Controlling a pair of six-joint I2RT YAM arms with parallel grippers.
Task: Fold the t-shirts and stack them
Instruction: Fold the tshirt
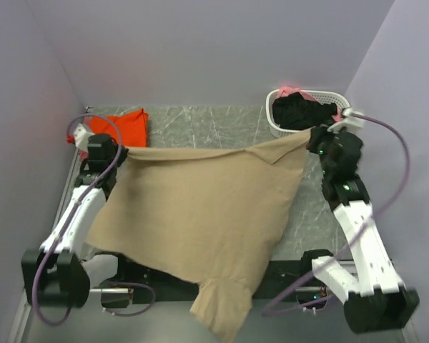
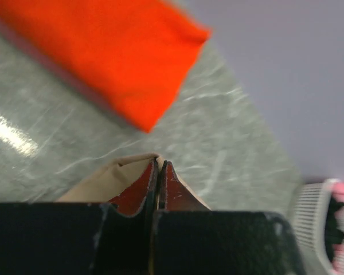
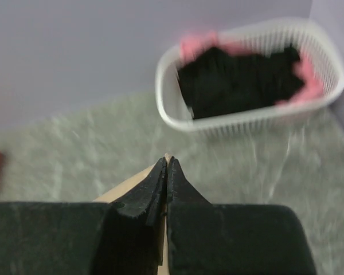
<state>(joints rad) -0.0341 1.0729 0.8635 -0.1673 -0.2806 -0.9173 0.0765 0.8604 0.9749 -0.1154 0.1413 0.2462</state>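
Closest to me, a loose end of the tan t-shirt (image 1: 200, 211) hangs past the near edge of the surface (image 1: 200, 123), over the arm bases. On my left, the left tool (image 2: 159, 163) has its jaws pressed together on a corner of that tan cloth, and a fold of it shows beside the red-lined fingers. Ahead of that tool and a little to its left, apart from it, the orange t-shirt (image 2: 103, 51) lies folded on the surface. Between the two tools the tan shirt's far edge runs stretched, and the rest spreads back toward the bases. I see the right tool (image 3: 167, 159) likewise clamped on the opposite corner, with tan cloth showing under its fingers. Ahead of it and to its right sits the white basket (image 3: 172, 117), holding a black t-shirt (image 3: 235, 80) with a pink t-shirt (image 3: 198, 46) at its rim.
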